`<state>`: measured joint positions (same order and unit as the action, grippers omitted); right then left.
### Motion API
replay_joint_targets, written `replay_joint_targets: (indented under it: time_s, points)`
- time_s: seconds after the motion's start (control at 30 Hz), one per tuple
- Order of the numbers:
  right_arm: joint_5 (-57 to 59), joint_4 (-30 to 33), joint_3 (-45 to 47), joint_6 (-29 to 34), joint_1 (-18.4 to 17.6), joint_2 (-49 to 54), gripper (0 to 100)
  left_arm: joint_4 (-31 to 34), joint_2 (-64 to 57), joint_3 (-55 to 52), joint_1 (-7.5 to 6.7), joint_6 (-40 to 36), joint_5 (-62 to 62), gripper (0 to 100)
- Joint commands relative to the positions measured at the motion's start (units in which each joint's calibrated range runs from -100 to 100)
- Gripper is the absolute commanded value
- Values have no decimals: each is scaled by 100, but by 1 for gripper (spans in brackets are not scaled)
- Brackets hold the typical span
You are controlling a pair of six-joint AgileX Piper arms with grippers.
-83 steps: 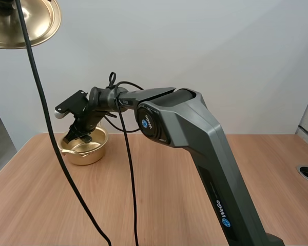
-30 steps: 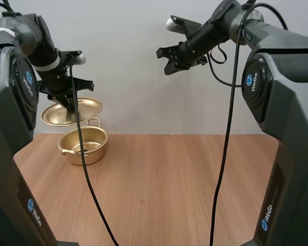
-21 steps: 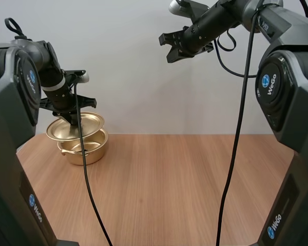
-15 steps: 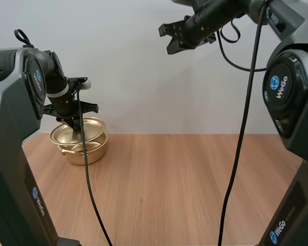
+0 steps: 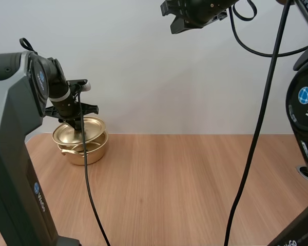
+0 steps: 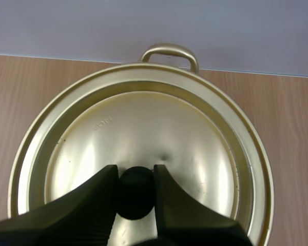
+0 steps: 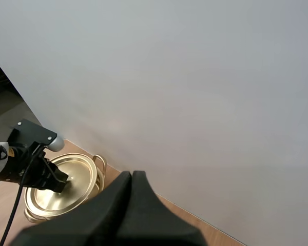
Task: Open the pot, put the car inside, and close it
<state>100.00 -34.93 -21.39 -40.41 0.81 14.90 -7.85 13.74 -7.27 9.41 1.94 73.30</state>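
The pot stands at the left middle of the high view, on the far left part of the desk, close to the wall. Its lid is held just above the mouth of the pot, tipped a little toward the camera, and hides what is inside. The left tool comes down on the lid from above. From the left wrist, the left tool has its 2 fingers clamped on the black knob at the middle of the lid, and 1 handle of the pot sticks out past the lid's far rim.

The right tool hangs high at the upper middle of the high view, well apart from the pot. From the right wrist, the right tool is closed on nothing, its fingers lying together as 1 dark wedge, with the lid and the left tool far below it.
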Motion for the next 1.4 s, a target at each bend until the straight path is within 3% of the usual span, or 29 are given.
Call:
replay_joint_targets:
  time_s: [0.0, 0.97, 1.07, 1.3, 1.37]
  points:
    - [0, 8, 2, 8, -3, 41, 0, -5, 58, 2, -3, 10, -36, 0]
    - [0, 178, 2, 246, -3, 332, 0, -5, 475, 2, -3, 211, -384, 0]
    - [0, 178, 2, 246, -3, 332, 0, -5, 475, 2, -3, 188, -384, 16]
    - [0, 178, 2, 246, -3, 332, 0, -5, 475, 2, -98, 482, -388, 96]
    - [0, 181, 2, 246, -3, 332, 0, 7, 439, 2, -152, 523, -368, 100]
